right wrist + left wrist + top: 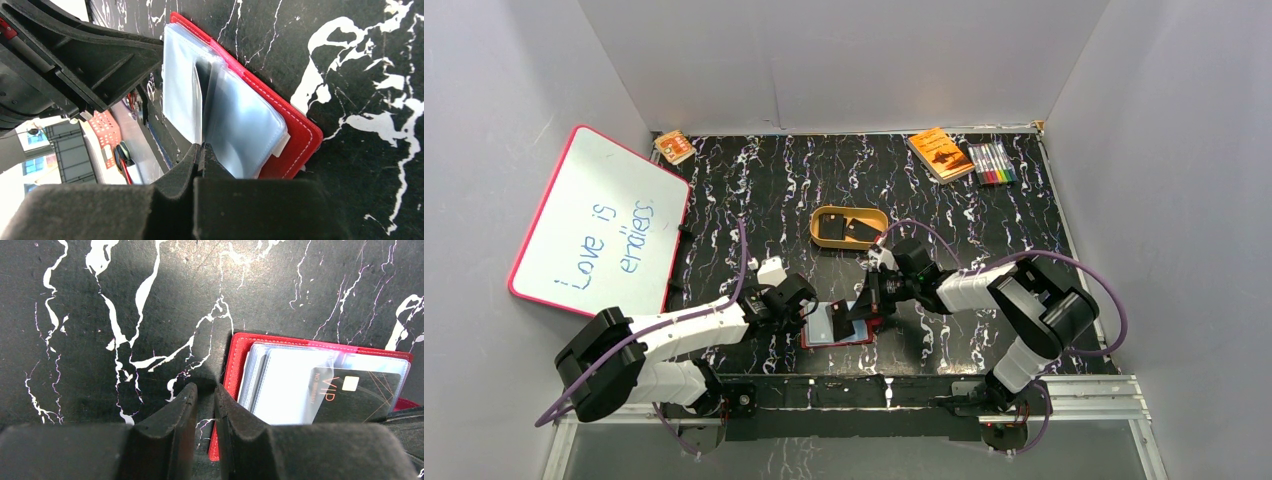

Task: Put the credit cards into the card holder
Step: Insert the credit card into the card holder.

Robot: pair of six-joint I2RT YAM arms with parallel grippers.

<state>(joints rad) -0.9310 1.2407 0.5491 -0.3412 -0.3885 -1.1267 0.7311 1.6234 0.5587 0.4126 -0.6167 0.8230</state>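
1. wallet [824, 328] lies open on the table [100, 300] close to my bases, red cover down and clear sleeves fanned upward, between my two claws.
2. my right claw [201, 146] is pinched tight on the edge of a black card [360, 395], the one lettered "vip" with a gold chip.
3. that card stands tilted over the wallet half nearer my right arm, and its far part lies among the sleeves. a clear flap overlaps one end of it. whether it sits inside a pocket or only between two leaves, i cannot tell.
4. my left claw [206, 390] is at the wallet's opposite edge, tips narrowly apart with mostly table showing in the gap. one finger covers the red border. whether it presses on the cover, i cannot tell.
5. two more black cards [832, 229] lie side by side in the tan dish [849, 209], farther back on the table and well apart from the wallet.
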